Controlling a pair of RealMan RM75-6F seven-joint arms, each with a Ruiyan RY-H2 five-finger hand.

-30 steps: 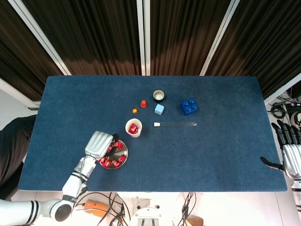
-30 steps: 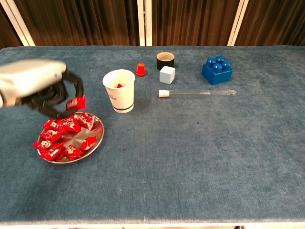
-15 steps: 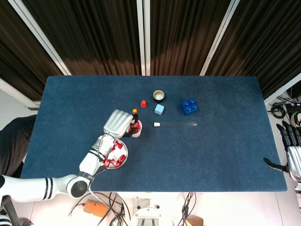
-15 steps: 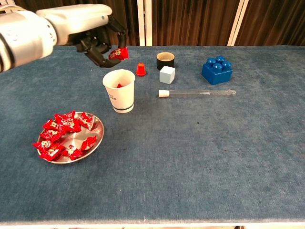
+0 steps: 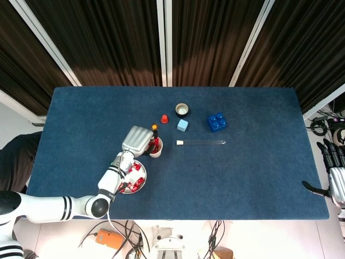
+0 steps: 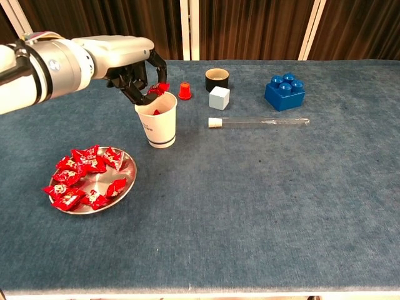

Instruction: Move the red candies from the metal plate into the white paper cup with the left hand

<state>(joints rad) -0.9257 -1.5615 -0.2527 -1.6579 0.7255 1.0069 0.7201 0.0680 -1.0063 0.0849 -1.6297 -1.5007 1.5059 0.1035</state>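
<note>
I have the left hand (image 6: 134,75) poised over the white paper cup (image 6: 157,119), its fingers pinching one red candy (image 6: 159,89) just above the rim, so next I should spread them and return to the metal plate (image 6: 128,181).

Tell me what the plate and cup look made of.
Plate: looks like polished metal, judging by its silvery, reflective rim. Cup: probably paper, with matte white walls and a printed dark band near the base; plastic can't be ruled out.
</note>
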